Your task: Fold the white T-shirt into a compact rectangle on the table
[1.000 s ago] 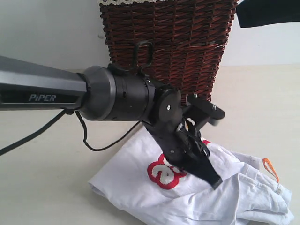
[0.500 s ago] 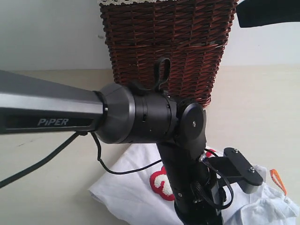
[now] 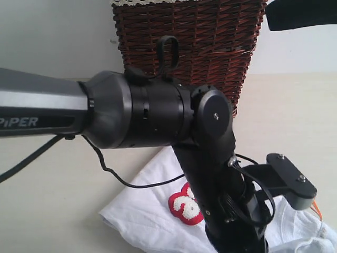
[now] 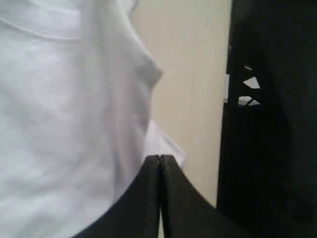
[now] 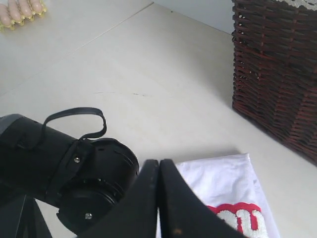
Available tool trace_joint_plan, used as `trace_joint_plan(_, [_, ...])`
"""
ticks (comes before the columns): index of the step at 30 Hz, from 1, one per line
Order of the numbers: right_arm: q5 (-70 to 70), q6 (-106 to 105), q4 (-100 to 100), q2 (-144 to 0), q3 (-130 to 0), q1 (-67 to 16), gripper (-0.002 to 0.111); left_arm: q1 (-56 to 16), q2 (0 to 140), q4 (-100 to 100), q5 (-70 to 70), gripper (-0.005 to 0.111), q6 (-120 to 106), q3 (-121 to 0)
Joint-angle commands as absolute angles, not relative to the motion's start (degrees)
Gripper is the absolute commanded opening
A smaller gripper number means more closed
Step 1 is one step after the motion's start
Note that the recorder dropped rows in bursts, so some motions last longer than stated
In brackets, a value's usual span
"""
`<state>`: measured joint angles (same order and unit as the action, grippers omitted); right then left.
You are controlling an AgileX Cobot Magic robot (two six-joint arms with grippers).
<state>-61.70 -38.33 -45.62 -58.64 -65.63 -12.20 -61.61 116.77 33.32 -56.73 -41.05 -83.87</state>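
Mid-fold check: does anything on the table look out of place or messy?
The white T-shirt lies bunched and creased on the table by the wicker basket, not spread flat. The left tool and right tool are both shut with no cloth visibly between their jaws.

Left arm [image 3: 158, 113] moved across over white T-shirt [image 3: 142, 211], hiding more cloth; left gripper [image 4: 159, 157] now past exterior view's bottom edge.

White T-shirt [image 3: 141, 212] with red-edged fuzzy lettering [image 3: 185, 206], pale beige table [image 3: 47, 203], dark red-brown woven basket [image 3: 200, 37], grey-and-black arm [image 3: 131, 113]
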Motion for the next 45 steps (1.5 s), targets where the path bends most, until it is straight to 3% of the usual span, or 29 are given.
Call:
trace_joint_plan(1, [-61.15, -38.91, -46.01, -58.40, -65.34, -12.01, 0.000, -64.45, 119.36, 34.47, -60.15, 0.000, -42.85, -83.06])
trace_joint_plan(9, [-61.15, -38.91, -46.01, -58.40, -65.34, -12.01, 0.000, -66.22, 118.29, 31.89, -62.01, 0.000, -44.68, -82.81])
trace_joint_plan(19, [-61.15, -38.91, -46.01, -58.40, -65.34, -12.01, 0.000, -59.77, 114.98, 17.41, -33.39, 0.000, -22.90, -82.81])
trace_joint_plan(23, [-61.04, -38.91, -46.27, -58.40, -65.34, -12.01, 0.000, -61.46, 119.92, 27.82, -45.12, 0.000, -33.09, -82.81])
trace_joint_plan(31, [-60.93, -38.91, -46.37, -58.40, -65.34, -12.01, 0.000, -68.87, 120.84, 28.76, -50.37, 0.000, -36.00, -82.81])
trace_joint_plan(45, [-60.93, -38.91, -46.37, -58.40, -65.34, -12.01, 0.000, -65.72, 115.36, 20.95, -46.33, 0.000, -31.97, -82.69])
